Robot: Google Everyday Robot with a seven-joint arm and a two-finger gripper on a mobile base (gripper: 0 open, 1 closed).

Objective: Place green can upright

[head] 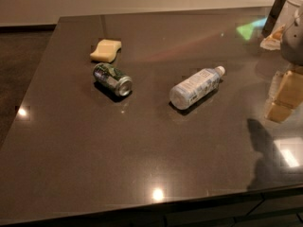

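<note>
The green can [112, 79] lies on its side on the dark glossy table [142, 160], left of the middle. Its silver end faces the front right. My gripper [293, 34] shows as a pale grey shape with tan fingers at the far right edge, partly cut off by the frame. It is well away from the can and holds nothing that I can see. Its shadow falls on the table at the front right.
A pale yellow sponge [106, 50] lies just behind the can. A clear plastic bottle [195, 87] with a white cap lies on its side right of the middle. Pale and dark objects [277, 18] stand at the back right corner. The table's front edge runs along the bottom.
</note>
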